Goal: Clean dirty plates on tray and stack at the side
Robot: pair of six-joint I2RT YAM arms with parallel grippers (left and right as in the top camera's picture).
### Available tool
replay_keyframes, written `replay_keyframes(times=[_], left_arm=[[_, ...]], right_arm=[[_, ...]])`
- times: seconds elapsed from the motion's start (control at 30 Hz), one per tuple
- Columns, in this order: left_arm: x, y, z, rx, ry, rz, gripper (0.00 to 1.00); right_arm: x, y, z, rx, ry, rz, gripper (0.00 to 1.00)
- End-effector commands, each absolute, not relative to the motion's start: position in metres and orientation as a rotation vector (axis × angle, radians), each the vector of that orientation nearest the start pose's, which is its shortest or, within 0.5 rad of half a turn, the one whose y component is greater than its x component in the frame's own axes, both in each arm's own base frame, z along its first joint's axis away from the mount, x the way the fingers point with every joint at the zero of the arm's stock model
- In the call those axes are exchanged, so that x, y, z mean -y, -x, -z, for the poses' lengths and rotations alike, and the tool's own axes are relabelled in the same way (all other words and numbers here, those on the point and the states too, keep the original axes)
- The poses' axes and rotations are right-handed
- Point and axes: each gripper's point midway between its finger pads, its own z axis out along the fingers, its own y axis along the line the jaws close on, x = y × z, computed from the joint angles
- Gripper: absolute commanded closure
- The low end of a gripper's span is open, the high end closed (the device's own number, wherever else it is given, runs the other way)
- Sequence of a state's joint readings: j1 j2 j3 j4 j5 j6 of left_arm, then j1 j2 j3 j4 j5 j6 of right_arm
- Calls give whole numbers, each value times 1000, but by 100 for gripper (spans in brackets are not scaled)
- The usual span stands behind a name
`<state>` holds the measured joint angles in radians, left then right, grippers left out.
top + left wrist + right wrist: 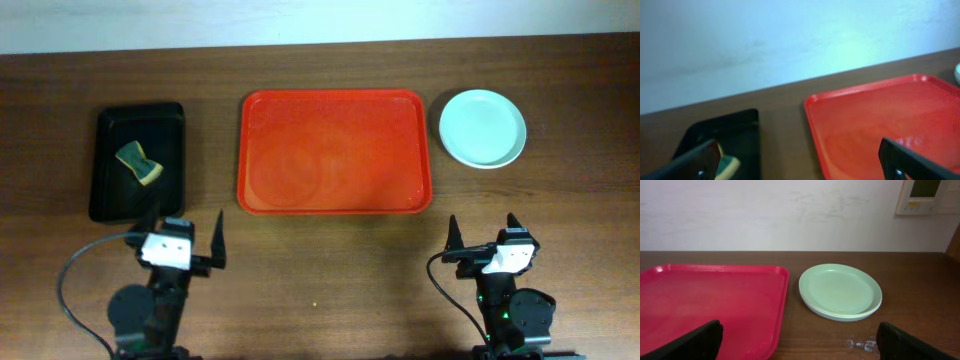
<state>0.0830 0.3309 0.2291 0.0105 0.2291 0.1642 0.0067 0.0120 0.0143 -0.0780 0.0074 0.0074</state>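
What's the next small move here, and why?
Draw the left arm back to rest; leave the right arm parked. The red tray is bare, the plates sit stacked right of it, the sponge lies in the black tray, and the left gripper and right gripper are open, empty.

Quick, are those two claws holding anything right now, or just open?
Left gripper: open, holding nothing.
Right gripper: open, holding nothing.

arms (150, 310): black | wrist blocks (167, 246): white | end effector fingers (218, 242): black, pointed
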Motion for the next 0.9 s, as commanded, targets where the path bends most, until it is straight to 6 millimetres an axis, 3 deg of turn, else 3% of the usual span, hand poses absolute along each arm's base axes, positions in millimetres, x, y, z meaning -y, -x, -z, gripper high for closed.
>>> replay_keyframes(times=[0.0,0.03,0.2,0.3,0.4,0.87], left_arm=[[34,-253,-187,-1536,-302,30,0],[36,-250,-179,-1533,-307,34,1],[28,-243,-199,-1454,-269,-15,1],[26,-244,-174,-1556,-256,-8,1],[6,-246,-158,-1644,-12,39,1],[15,-245,-156,-1650,-30,53,1]], right_arm=[[-1,-246,-155,-1650,-13,-11,1],[-1,-246,-155,-1650,-13,-11,1],[-1,-246,-155,-1650,-13,-11,1],[-1,-246,-155,-1650,-13,-11,1],[-1,-246,-155,-1650,-13,-11,1],[-1,-246,-155,-1650,-13,-11,1]])
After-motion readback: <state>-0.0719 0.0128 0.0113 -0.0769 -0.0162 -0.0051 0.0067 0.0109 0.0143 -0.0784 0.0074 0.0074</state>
